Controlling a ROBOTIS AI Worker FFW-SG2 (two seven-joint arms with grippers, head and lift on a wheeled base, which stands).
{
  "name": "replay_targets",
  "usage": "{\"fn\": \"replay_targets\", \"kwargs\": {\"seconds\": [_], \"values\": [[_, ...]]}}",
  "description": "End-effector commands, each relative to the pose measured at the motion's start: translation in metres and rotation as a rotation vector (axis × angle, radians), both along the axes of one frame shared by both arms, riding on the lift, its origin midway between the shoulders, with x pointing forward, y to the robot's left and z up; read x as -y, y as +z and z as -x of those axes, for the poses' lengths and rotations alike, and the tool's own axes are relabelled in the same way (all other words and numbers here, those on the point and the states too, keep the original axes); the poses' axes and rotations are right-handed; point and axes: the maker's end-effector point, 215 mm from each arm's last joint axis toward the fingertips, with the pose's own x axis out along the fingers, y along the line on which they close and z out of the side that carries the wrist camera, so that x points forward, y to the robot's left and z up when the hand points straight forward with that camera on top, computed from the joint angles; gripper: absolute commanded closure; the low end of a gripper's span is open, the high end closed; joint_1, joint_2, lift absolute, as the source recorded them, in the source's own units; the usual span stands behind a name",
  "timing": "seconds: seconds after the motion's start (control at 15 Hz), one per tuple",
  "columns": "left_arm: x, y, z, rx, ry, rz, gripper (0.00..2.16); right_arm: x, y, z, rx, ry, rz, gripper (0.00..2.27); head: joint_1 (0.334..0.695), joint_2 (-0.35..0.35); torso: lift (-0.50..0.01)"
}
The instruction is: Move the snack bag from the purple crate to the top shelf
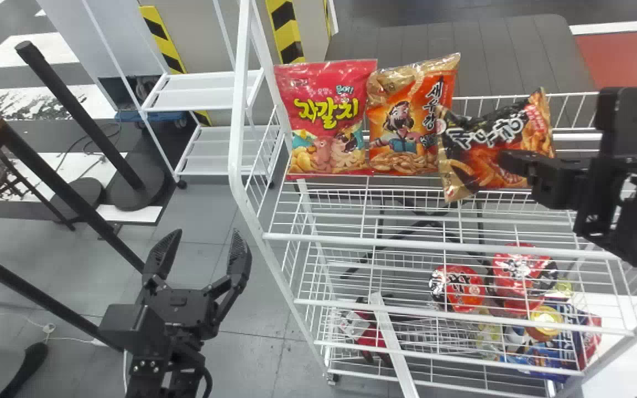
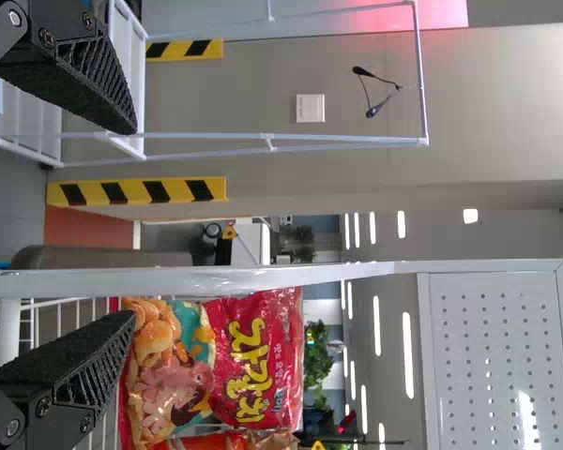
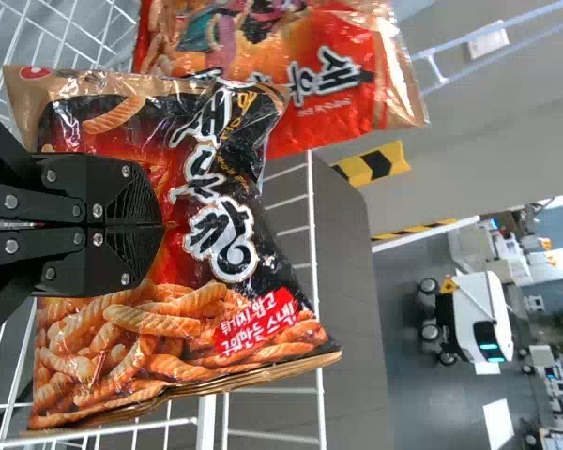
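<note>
While latticed left fingers [image 1: 239,255] gape, right fingers [image 1: 523,164] pinch a crinkled, glossy snack bag [image 1: 476,141].

You have bright, fairly even light in the head view, with a smooth white surface [image 1: 628,354] at lower right washed almost blank. Your left wrist view catches glowing white ceiling strip lights [image 2: 407,354] right of centre, a streak of glare on the perforated white panel [image 2: 479,356] at lower right, and a pinkish-red glow along the top. In your right wrist view, small highlights glint on the crinkled black-and-red snack bag [image 3: 206,328].
</note>
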Motion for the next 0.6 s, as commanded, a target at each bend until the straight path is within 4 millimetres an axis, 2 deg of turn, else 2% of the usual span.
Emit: {"fn": "replay_targets", "kwargs": {"seconds": [0.0,0.13,0.4,0.53], "values": [[0.001,0.001,0.000,0.003,-0.002,0.000,0.13,0.008,0.014,0.007,0.019,-0.023,-0.079,2.05,0.695,0.206,0.003],[0.001,0.002,0.000,0.003,-0.003,-0.001,0.13,0.016,0.026,0.006,0.066,-0.054,-0.125,2.05,0.695,0.200,0.003],[0.002,0.003,-0.001,0.005,-0.006,-0.002,0.13,0.026,0.083,-0.006,0.268,-0.119,-0.239,2.05,0.695,0.182,0.003],[0.002,0.002,-0.001,0.004,-0.006,-0.002,0.13,0.024,0.087,-0.004,0.270,-0.140,-0.302,2.04,0.695,0.175,0.003]]}}
